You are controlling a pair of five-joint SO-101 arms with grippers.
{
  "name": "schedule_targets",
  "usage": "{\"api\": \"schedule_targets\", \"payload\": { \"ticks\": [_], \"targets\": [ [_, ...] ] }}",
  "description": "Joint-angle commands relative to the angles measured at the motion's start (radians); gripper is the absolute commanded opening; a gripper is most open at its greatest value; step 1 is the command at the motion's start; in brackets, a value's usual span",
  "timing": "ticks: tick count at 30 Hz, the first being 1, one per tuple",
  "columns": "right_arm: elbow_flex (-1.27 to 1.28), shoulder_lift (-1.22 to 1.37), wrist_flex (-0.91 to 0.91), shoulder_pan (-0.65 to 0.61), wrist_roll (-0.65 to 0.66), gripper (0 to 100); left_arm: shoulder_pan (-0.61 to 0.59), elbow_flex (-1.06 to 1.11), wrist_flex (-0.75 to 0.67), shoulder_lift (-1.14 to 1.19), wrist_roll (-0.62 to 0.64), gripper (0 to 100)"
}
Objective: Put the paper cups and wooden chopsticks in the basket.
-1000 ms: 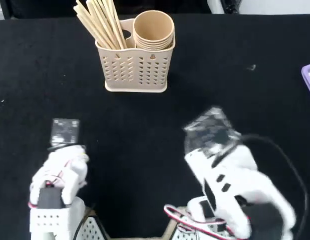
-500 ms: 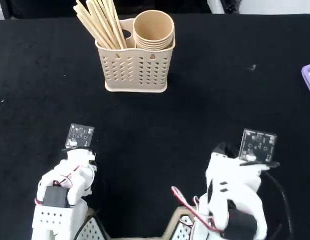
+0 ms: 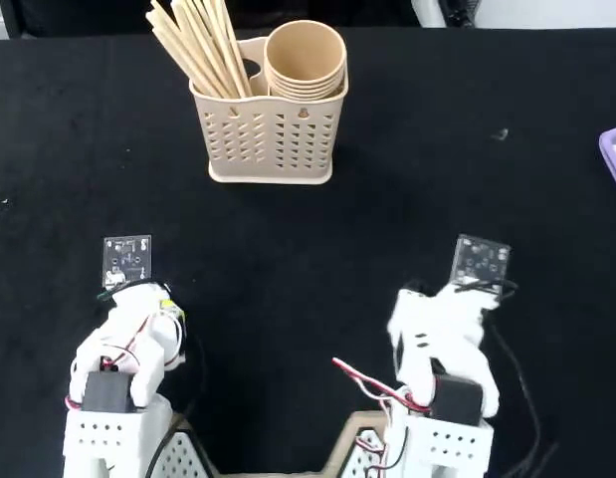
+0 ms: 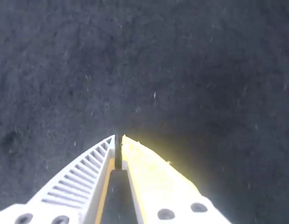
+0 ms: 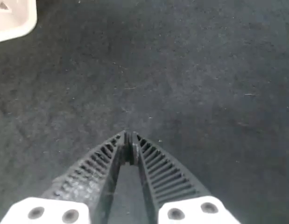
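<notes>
The basket [image 3: 271,139] stands at the far side of the black desk [image 3: 437,179]. It is well away from both arms and sits about between them, a bit closer to the left arm's side. The wooden chopsticks [image 3: 198,45] stand up in the basket's left part. Their long ends point up and lean away to the left. The paper cups [image 3: 306,62] sit in one stack in the right part, open side up. I see no other cup or chopstick lying on the desk, so I think the job is done.

The left arm [image 3: 123,349] and the right arm [image 3: 442,339] are both folded back at the near edge. The left gripper [image 4: 118,140] has its fingers pressed together and holds nothing. It looks down at bare desk. The right gripper [image 5: 129,136] is the same, tips together and nothing between them. A pale corner [image 5: 11,21] shows far off in the right wrist view. It may be the basket's foot.

A second ago the right arm was stretched out more toward the middle. Now it is pulled back in. The left arm has only moved a little. The basket, cups and chopsticks have not moved.
</notes>
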Motion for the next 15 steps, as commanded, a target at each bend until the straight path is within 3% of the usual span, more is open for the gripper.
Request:
{"api": "schedule_targets", "payload": {
  "ticks": [1, 7, 15],
  "targets": [
    [0.056, -0.087, 0.012, -0.114, 0.06, 1.2, -0.005, 0.061, -0.101, 0.017, 0.015, 3],
    [0.079, -0.084, 0.141, -0.169, 0.137, 1.2, 0.016, 0.056, 0.143, 0.018, 0.015, 3],
    [0.079, -0.082, 0.138, -0.17, 0.135, 1.2, 0.015, 0.054, 0.144, 0.018, 0.015, 3]
  ]
}}
